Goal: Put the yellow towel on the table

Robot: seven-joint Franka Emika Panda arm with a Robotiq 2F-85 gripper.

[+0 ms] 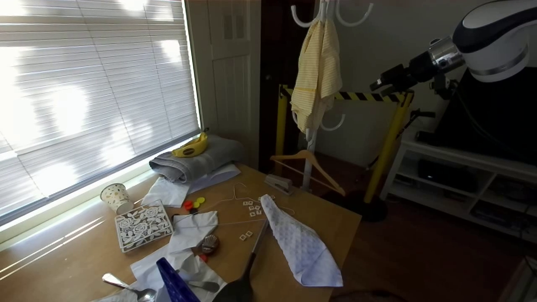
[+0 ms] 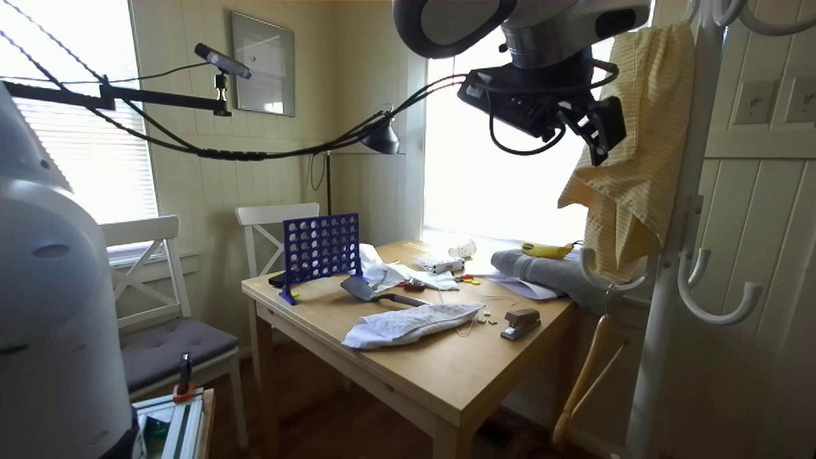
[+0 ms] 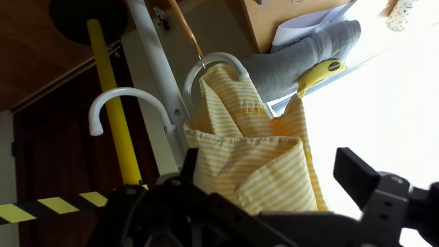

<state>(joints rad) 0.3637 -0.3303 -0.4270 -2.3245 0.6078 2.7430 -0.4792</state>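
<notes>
The yellow towel is a pale yellow striped cloth. It hangs limp and folded from a white coat rack beside the table, and it also shows in an exterior view and the wrist view. My gripper is raised next to the towel with a gap between them. In the wrist view my gripper has its fingers wide apart, with the towel's folds in front of and between them and nothing held. My gripper also shows in an exterior view. The brown wooden table stands lower down; it also shows in an exterior view.
The coat rack has several curved hooks and a wooden hanger. A white-blue cloth, a grey folded cloth, a stapler and a spatula lie on the table. A striped barrier stands behind the rack.
</notes>
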